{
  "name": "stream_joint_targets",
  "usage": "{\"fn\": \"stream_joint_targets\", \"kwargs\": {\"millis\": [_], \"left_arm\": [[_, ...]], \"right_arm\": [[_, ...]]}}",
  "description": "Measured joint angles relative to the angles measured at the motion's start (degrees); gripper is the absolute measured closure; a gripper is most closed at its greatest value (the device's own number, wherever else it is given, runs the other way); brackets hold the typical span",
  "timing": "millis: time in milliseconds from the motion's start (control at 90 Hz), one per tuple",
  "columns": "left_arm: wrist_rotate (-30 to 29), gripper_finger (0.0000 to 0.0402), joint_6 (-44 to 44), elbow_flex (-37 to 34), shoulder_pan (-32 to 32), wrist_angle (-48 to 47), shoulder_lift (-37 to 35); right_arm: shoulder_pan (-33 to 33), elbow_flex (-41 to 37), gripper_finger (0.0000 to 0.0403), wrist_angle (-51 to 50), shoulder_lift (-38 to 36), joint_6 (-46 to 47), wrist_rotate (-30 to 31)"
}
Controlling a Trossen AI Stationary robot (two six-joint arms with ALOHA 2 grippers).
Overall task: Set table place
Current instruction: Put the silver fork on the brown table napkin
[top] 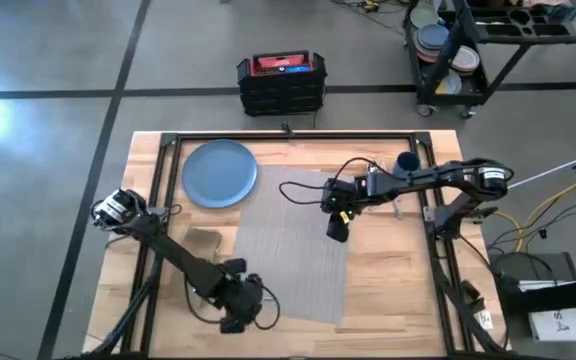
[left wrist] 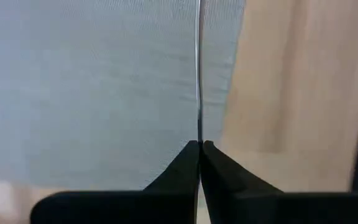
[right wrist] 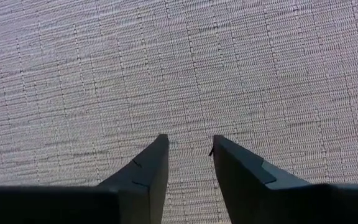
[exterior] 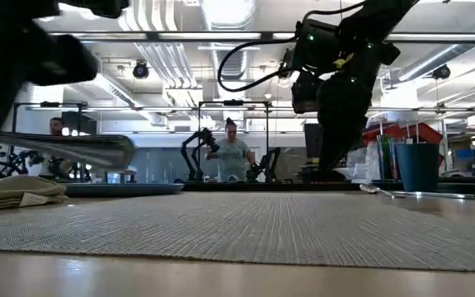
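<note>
A grey woven placemat lies mid-table. The blue plate rests flat on the wood off its far left corner, and the tan napkin lies folded at its left edge. A dark-blue cup stands at the far right, with a spoon lying beside it. My left gripper hovers at the mat's near left corner, shut on a silver knife. My right gripper hangs open over the mat, fingers pointing down with nothing between them. My left gripper pinches the knife between its two fingertips, on the flat sides at one end. The knife runs straight on from the fingers, seen edge-on. It is lifted clear and lies about level above the mat's edge and the napkin.
A black metal frame rings the table. Beyond the far edge, a black crate stands on the floor and a black cart holds stacked dishes. In the low view a person stands in the room behind.
</note>
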Motion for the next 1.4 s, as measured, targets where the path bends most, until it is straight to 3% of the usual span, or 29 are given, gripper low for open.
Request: {"fn": "stream_joint_targets", "kwargs": {"millis": [356, 533, 989, 1400], "left_arm": [[9.26, 0.0401, 40.61, 0.0, 15.16, -4.56, -0.07], [15.42, 0.0401, 55.62, -0.66, 19.53, -6.6, 0.2], [27.69, 0.0401, 70.46, -0.2, 20.69, -4.46, 12.5], [26.7, 0.038, 74.33, -0.45, 21.2, 2.17, 11.41]], "right_arm": [[0.0, -0.03, 0.0287, -8.25, 0.0, -2.27, -0.08], [0.0, -0.13, 0.0298, -8.54, 0.0, -1.62, -1.89], [0.0, -0.13, 0.0317, -8.15, 0.0, 3.06, -1.97], [0.04, -0.13, 0.0329, -7.67, 0.0, 4.0, -1.97]]}}
